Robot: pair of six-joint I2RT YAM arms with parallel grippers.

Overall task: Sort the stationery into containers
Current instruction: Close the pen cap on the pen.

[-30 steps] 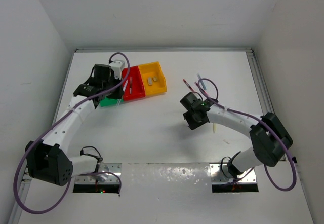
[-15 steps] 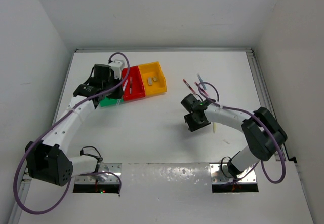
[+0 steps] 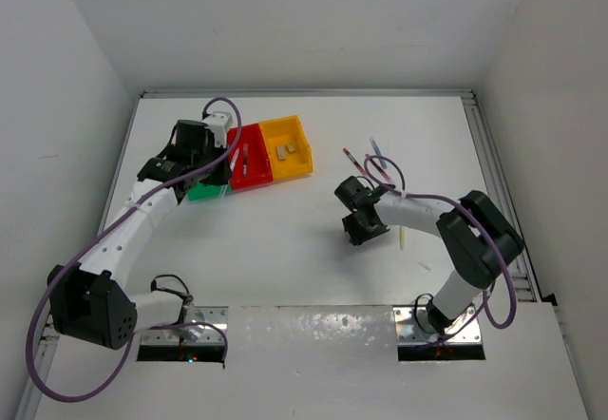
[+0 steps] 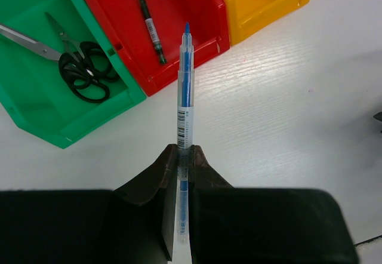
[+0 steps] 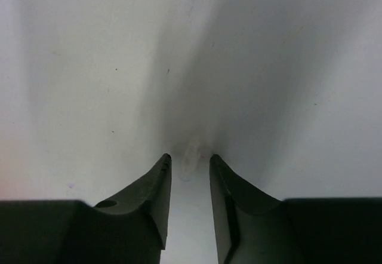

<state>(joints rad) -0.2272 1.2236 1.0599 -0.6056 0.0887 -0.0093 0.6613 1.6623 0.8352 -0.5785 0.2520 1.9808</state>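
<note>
Left gripper [image 4: 184, 155] clamping blue pen [image 4: 185, 91] over red bin [image 4: 156, 77] rim, risking outside drop. Right gripper [image 5: 190, 167] half-open, straddling blurred pale piece [image 5: 191, 155], gripping nothing.

The red bin [image 4: 190, 54] is shiny smooth plastic, the pen [image 4: 185, 91] near it is clear plastic, and the scissors [image 4: 74, 67] beside it have metal blades.

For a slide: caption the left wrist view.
Left gripper holding a blue pen toward the red bin; scissors in green bin.

Blurred, unidentifiable pale bit [image 5: 191, 155]
</note>
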